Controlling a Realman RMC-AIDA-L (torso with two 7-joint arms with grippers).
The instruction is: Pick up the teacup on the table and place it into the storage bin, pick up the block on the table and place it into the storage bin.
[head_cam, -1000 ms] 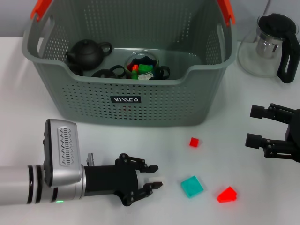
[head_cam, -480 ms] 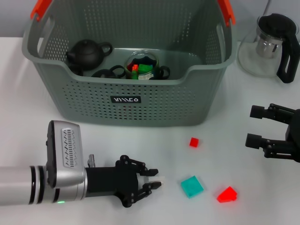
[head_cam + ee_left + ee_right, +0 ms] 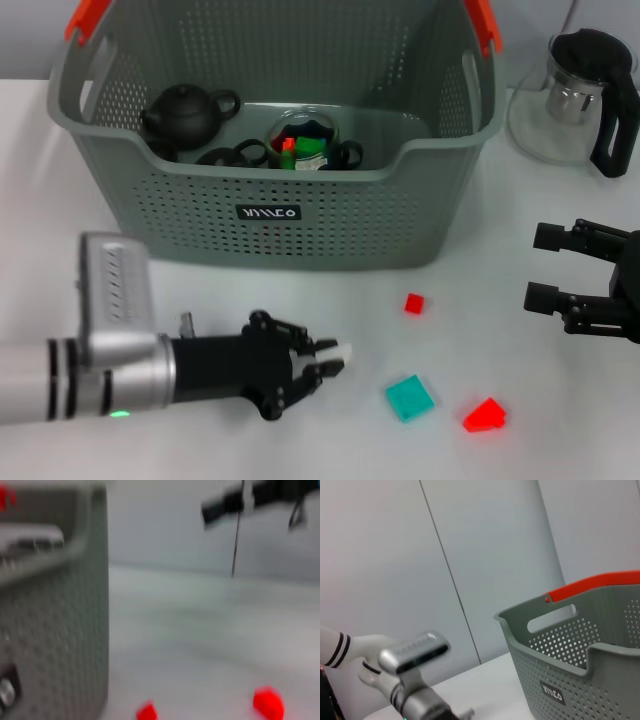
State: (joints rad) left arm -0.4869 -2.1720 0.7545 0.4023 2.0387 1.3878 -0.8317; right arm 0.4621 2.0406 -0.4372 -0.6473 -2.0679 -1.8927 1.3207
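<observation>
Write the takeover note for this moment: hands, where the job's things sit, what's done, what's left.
Left hand: low over the table in front of the storage bin, holding a small white item, pointed toward the teal block.
Right hand: open, parked at the table's right side.
Bin holds a black teapot and a glass cup with coloured pieces inside.
Left on the table: teal block, small red block, red wedge. No teacup visible on the table.
</observation>
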